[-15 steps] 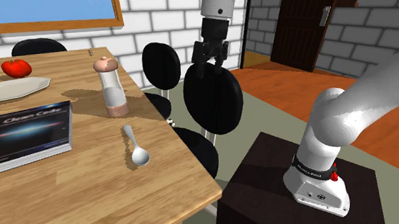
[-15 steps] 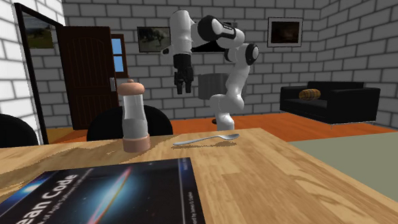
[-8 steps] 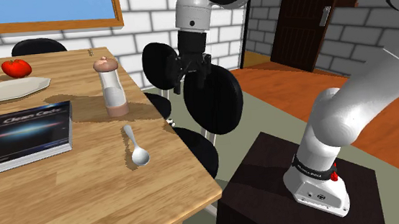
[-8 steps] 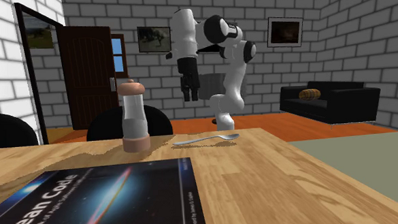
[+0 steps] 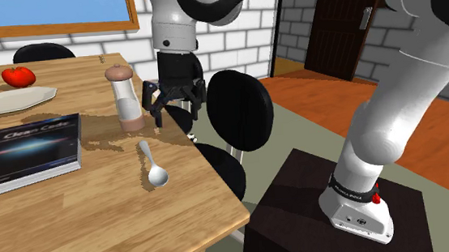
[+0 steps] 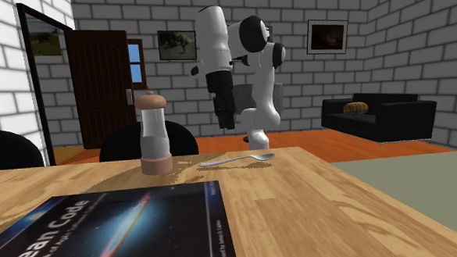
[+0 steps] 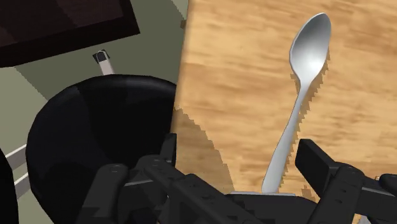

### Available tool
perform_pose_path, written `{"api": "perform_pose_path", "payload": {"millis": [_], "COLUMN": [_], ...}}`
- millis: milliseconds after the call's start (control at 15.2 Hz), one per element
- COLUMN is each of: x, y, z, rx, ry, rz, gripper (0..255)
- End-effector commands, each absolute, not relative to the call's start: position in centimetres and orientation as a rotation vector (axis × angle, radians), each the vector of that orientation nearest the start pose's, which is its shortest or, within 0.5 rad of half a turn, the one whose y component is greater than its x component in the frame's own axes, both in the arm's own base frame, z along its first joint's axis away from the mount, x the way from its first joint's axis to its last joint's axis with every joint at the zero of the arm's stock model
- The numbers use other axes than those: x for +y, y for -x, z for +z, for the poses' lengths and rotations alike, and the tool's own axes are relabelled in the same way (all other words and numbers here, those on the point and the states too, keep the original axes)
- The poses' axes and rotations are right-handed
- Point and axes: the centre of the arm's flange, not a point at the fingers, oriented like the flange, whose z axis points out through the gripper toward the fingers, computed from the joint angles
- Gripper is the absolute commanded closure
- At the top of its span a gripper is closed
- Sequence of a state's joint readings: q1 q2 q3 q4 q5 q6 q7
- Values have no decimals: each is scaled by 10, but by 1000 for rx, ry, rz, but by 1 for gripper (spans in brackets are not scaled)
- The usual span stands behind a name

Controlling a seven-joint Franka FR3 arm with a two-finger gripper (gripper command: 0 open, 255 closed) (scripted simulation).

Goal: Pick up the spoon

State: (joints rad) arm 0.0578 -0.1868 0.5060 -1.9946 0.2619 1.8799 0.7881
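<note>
Grinder (image 5: 123, 96), book (image 5: 26, 151) near spoon (image 5: 152, 163)

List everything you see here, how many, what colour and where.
spoon: one, silver, lying near the table edge
grinder: one, clear with pinkish ends, upright beyond the spoon
book: one, dark cover, flat on the table
plate: one, white, far end of the table
tomato: one, red, by the plate
table: one, light wood
chairs: at least two, black, around the table
sofa: one, black, against the grey brick wall
door: one, dark brown, in the brick wall
framed pictures: two, dark, on the brick wall
stand: one, dark box, under the arm
arm: one, white with dark joints, reaching over the table edge
gripper: one, black, open, above the spoon's handle
</note>
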Motion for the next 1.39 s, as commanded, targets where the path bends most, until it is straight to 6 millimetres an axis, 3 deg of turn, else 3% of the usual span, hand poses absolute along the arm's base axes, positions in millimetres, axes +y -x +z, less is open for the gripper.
{"api": "perform_pose_path", "payload": {"millis": [0,330,924,990,1320], "x": [325,376,376,375,375], "y": [-428,-455,-455,-455,-455], "z": [530,514,474,474,473], "rx": [498,596,596,596,596], "ry": [2933,2900,2900,2900,2900], "rz": [112,162,162,162,162], "gripper": [0,0,0,255,255]}}
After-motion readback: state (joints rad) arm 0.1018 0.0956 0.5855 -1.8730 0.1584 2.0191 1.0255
